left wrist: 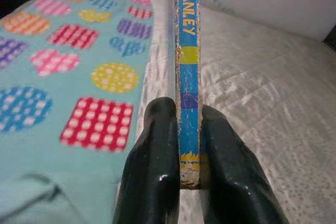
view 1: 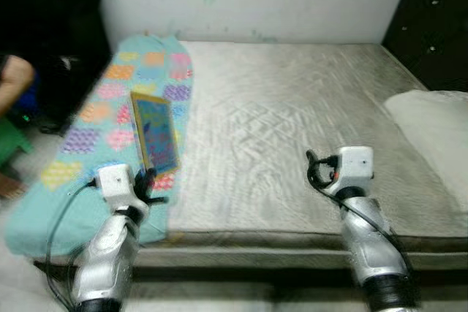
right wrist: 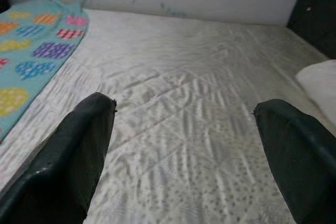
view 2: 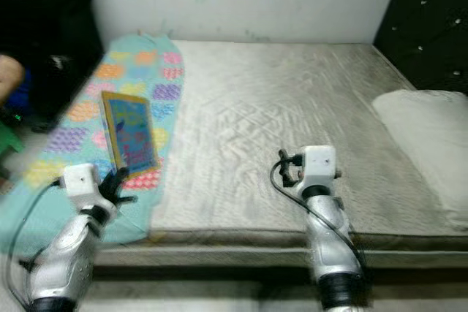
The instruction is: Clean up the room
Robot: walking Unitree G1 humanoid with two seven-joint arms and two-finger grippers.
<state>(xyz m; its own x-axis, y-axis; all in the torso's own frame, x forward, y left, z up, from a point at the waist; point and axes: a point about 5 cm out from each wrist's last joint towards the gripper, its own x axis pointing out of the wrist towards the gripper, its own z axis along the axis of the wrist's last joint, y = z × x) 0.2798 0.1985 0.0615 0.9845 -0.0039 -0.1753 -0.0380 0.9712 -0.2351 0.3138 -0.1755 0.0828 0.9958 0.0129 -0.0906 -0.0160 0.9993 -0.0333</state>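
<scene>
The left gripper [left wrist: 181, 174] is clenched on the near edge of a thin book [view 1: 155, 133], which lifts off the patterned blanket [view 1: 80, 144] at the bed's [view 1: 292, 144] left side. The book's long axis runs away from that gripper toward twelve o'clock, so any carry starts from this arm; the right gripper [right wrist: 184, 150] is well apart at three o'clock, fingers spread over bare mattress and grasping nothing. On the book's worn spine I read "STANLEY" in yellow on blue. A pillow [view 1: 435, 126] lies at the far right.
</scene>
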